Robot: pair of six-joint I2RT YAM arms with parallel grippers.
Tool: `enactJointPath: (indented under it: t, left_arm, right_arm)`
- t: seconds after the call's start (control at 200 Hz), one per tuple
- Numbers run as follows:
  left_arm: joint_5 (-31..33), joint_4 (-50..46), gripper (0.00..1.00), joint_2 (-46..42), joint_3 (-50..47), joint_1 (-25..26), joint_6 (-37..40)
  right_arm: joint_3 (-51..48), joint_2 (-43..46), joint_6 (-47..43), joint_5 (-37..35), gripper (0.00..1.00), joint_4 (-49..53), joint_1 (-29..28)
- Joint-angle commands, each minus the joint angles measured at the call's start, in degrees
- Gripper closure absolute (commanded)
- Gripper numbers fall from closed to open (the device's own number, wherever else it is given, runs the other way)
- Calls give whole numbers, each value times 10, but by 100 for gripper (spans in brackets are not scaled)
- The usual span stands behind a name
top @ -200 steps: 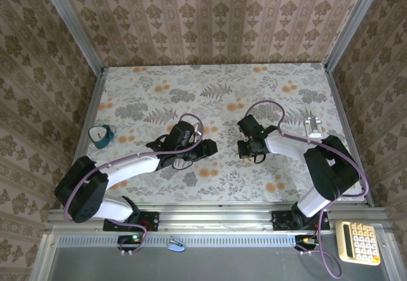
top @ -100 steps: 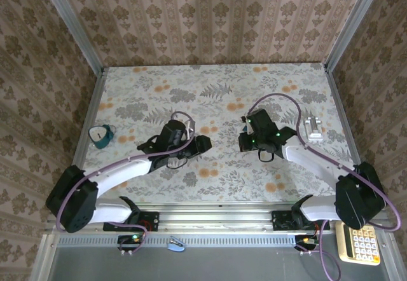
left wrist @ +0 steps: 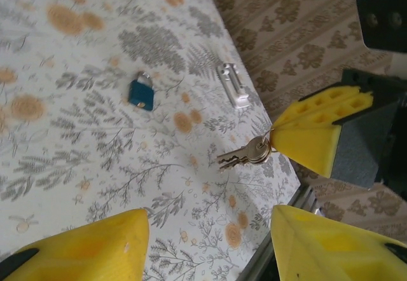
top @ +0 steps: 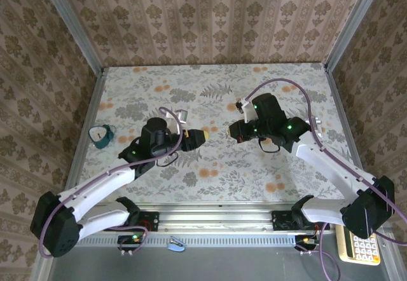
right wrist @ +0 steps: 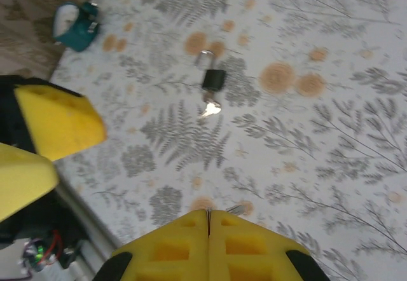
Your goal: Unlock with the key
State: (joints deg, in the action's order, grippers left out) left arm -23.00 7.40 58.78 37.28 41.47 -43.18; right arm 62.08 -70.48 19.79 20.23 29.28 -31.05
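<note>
Nearest, the left hand (left wrist: 210, 220) is seen with its yellow fingers spread, slightly wider than a second ago, and nothing is held between them. Just beyond, the keys (left wrist: 245, 155) are found in the air above the bench (left wrist: 76, 154), pinched at their ring end by the pressed-together fingers of the right hand (left wrist: 280, 138). Over the last second both hands have been mainly lifted, and the two hands are now held tip to tip with a gap left between them. This is judged to be a set-up for the keys to be passed across or re-gripped; no lock has yet been reached. The long axis of the keys is laid roughly level along the line between the hands, the blades pointed away from the right fingertips toward the left hand and tipped slightly downward. Farther off, a blue padlock (left wrist: 141, 95) is seen lying flat on the bench, well apart from the keys. Beyond it, a silver fitting (left wrist: 232, 85) is seen near the bench's edge.
</note>
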Motion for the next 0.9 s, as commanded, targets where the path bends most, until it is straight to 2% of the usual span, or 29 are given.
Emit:
enactJointPath:
  t: [0.0, 0.245, 0.49, 0.69, 0.895]
  left_arm:
    - [-33, 45, 43, -33, 4, -3, 84]
    - [-63, 136, 27, -61, -34, 0, 104]
    - [-107, 161, 27, -15, -12, 13, 96]
    - [-135, 218, 26, 31, 0, 33, 73]
    - [-164, 258, 33, 55, 5, 43, 43]
  right_arm:
    - [40, 11, -14, 77, 100, 40, -3]
    - [75, 13, -2, 160, 100, 45, -6]
    - [77, 14, 14, 208, 100, 31, -11]
    - [76, 12, 23, 207, 100, 26, -13]
    - [72, 10, 28, 197, 100, 21, -13]
